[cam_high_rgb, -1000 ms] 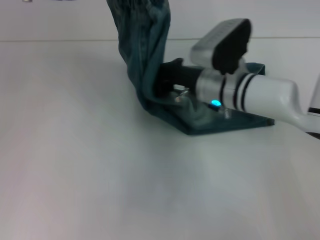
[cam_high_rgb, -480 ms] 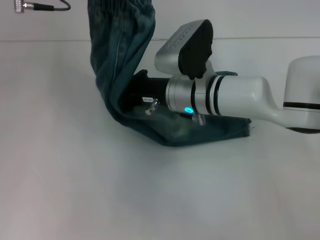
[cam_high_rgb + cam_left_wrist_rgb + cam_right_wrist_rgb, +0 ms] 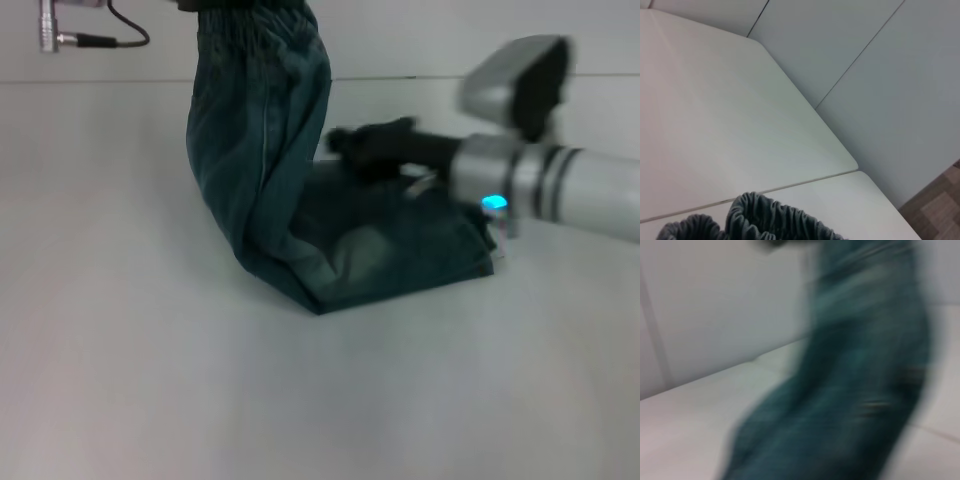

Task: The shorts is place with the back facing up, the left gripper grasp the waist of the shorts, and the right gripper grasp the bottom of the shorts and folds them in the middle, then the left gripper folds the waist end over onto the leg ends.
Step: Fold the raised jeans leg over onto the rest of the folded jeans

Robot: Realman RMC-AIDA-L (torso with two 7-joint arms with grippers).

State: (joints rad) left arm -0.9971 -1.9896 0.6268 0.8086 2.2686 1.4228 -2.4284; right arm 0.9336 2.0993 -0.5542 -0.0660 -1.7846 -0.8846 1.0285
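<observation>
The left gripper (image 3: 235, 5) sits at the very top of the head view, above the far part of the table, and only a sliver of it shows; its fingers are closed, and the waist (image 3: 258, 22) hangs from just there, its ruffled band also filling the near edge of the left wrist view (image 3: 765, 220). The right gripper (image 3: 345, 140) reaches in from the table's right side, just above the flat part of the shorts (image 3: 300, 210); its finger state cannot be told.

Judging by how the denim lies, the lengthwise fold looks done: the shorts form one narrow strip, the leg ends (image 3: 485, 255) flat toward the right. Left to do is laying the raised waist over onto them.

The table (image 3: 120, 380) is plain white. Pale wall panels stand behind it, and a strip of brown floor (image 3: 940, 200) shows past the far corner.
</observation>
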